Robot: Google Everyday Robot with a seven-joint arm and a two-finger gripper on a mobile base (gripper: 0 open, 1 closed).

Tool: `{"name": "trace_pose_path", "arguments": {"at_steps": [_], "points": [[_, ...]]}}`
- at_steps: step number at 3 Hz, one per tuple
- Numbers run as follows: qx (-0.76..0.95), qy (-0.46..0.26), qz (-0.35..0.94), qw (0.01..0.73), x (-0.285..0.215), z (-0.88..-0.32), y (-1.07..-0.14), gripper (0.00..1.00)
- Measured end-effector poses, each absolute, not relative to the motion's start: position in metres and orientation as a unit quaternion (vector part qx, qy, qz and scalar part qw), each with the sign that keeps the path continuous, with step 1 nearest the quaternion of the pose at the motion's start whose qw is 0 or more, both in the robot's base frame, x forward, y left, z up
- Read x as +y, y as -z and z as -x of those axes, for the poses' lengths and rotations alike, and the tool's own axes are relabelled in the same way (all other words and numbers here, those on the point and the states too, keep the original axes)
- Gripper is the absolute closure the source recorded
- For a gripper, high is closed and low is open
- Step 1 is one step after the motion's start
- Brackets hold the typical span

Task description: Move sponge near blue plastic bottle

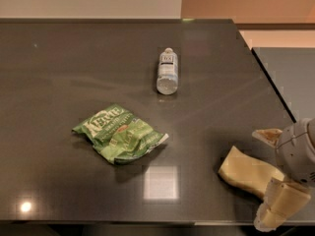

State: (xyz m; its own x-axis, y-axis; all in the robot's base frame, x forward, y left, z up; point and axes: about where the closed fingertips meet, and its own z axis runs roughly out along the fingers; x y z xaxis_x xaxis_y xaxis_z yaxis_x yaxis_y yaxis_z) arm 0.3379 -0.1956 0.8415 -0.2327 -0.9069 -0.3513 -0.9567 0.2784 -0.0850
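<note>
The blue plastic bottle lies on its side on the dark desk, up toward twelve o'clock from the middle, with its white cap pointing at the far edge and its base toward me; I cannot tell whether anything is inside it. A crumpled green snack bag lies flat down around eight o'clock from the bottle, well apart from it, and it is closed enough that I cannot see its contents. The sponge, pale yellow with wavy edges, rests flat near the desk's front right corner, at about five o'clock from the bottle and well away from it. The stretch of desk between the two is bare, and the bag sits off to the nine o'clock side of the sponge, out of that line. The hand is over the sponge's right end at the desk's corner, released, with one finger on the far side and the other on the near side, partly covering the foam. I cannot tell whether either finger touches the sponge.
</note>
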Motion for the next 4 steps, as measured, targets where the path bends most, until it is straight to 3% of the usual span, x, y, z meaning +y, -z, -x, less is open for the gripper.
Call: {"name": "trace_pose_path", "arguments": {"at_steps": [1, 4], "points": [[0.784, -0.075, 0.593, 0.168, -0.195, -0.339, -0.838, 0.18], [0.786, -0.068, 0.592, 0.164, -0.203, -0.36, -0.856, 0.87]]}}
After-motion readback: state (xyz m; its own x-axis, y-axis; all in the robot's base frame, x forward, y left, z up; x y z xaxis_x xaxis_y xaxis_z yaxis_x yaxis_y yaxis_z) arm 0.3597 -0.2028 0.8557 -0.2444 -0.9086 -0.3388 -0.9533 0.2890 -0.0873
